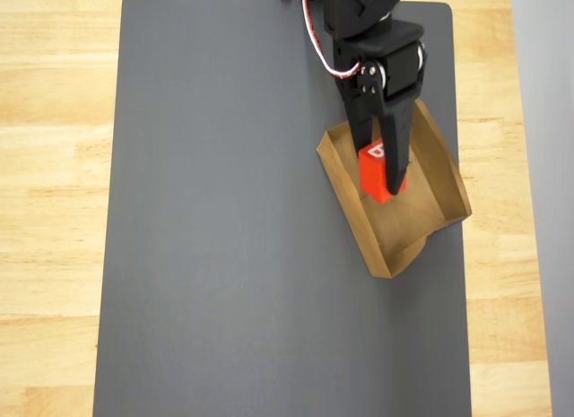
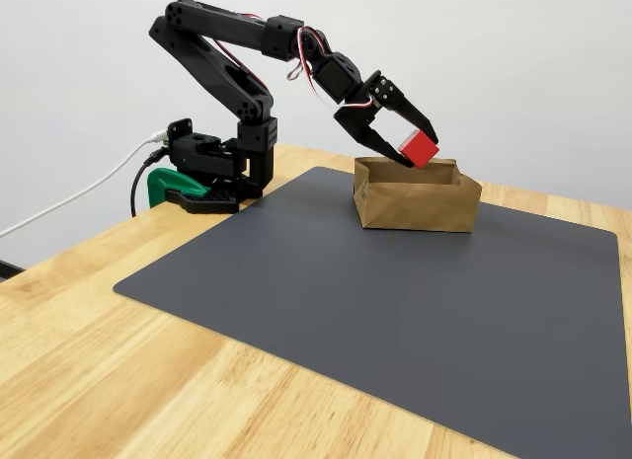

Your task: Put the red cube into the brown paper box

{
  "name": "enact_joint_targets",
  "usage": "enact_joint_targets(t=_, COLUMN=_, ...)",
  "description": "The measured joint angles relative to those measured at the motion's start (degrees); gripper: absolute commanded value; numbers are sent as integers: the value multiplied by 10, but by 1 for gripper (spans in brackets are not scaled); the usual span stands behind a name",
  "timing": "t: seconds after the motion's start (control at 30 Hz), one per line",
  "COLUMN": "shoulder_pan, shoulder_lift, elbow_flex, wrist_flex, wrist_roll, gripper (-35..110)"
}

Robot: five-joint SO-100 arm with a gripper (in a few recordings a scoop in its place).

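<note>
The red cube [image 1: 376, 173] [image 2: 421, 147] hangs just above the brown paper box [image 1: 430, 179] [image 2: 415, 204], level with its rim in the fixed view. A white letter shows on its upper face from overhead. My black gripper [image 1: 384, 179] [image 2: 413, 151] is shut on the cube, one finger on each side, reaching down from the arm. The box stands on the dark grey mat, turned at an angle, and part of its creased floor shows beside the cube.
A dark grey mat [image 1: 233, 238] [image 2: 395, 291] covers most of the wooden table [image 1: 54, 166] [image 2: 118, 380]. The arm's base [image 2: 212, 168] is clamped at the table's back left edge in the fixed view, with cables running off to the left.
</note>
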Motion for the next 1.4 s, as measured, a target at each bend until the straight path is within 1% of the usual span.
enact_joint_targets(t=0.03, shoulder_pan=-5, shoulder_lift=0, elbow_flex=0, wrist_flex=3, wrist_roll=0, gripper=12)
enact_joint_targets(t=0.2, shoulder_pan=1, shoulder_lift=1, elbow_flex=0, wrist_flex=18, wrist_roll=0, gripper=19)
enact_joint_targets(t=0.27, shoulder_pan=-2, shoulder_lift=1, elbow_flex=0, wrist_flex=20, wrist_roll=0, gripper=26)
enact_joint_targets(t=0.3, shoulder_pan=-4, shoulder_lift=1, elbow_flex=0, wrist_flex=20, wrist_roll=-2, gripper=27)
enact_joint_targets(t=0.63, shoulder_pan=6, shoulder_lift=2, elbow_flex=0, wrist_flex=20, wrist_roll=-18, gripper=28)
enact_joint_targets(t=0.73, shoulder_pan=8, shoulder_lift=23, elbow_flex=0, wrist_flex=20, wrist_roll=-18, gripper=19)
enact_joint_targets(t=0.83, shoulder_pan=28, shoulder_lift=53, elbow_flex=0, wrist_flex=20, wrist_roll=-18, gripper=3)
enact_joint_targets(t=0.87, shoulder_pan=35, shoulder_lift=64, elbow_flex=0, wrist_flex=20, wrist_roll=-15, gripper=0)
enact_joint_targets(t=0.93, shoulder_pan=45, shoulder_lift=98, elbow_flex=0, wrist_flex=25, wrist_roll=-5, gripper=0)
enact_joint_targets(t=1.03, shoulder_pan=86, shoulder_lift=160, elbow_flex=13, wrist_flex=51, wrist_roll=15, gripper=0)
enact_joint_targets(t=1.17, shoulder_pan=126, shoulder_lift=246, elbow_flex=40, wrist_flex=70, wrist_roll=67, gripper=0)
enact_joint_targets(t=1.23, shoulder_pan=159, shoulder_lift=274, elbow_flex=50, wrist_flex=83, wrist_roll=98, gripper=0)
enact_joint_targets(t=1.4, shoulder_pan=203, shoulder_lift=322, elbow_flex=53, wrist_flex=134, wrist_roll=135, gripper=0)
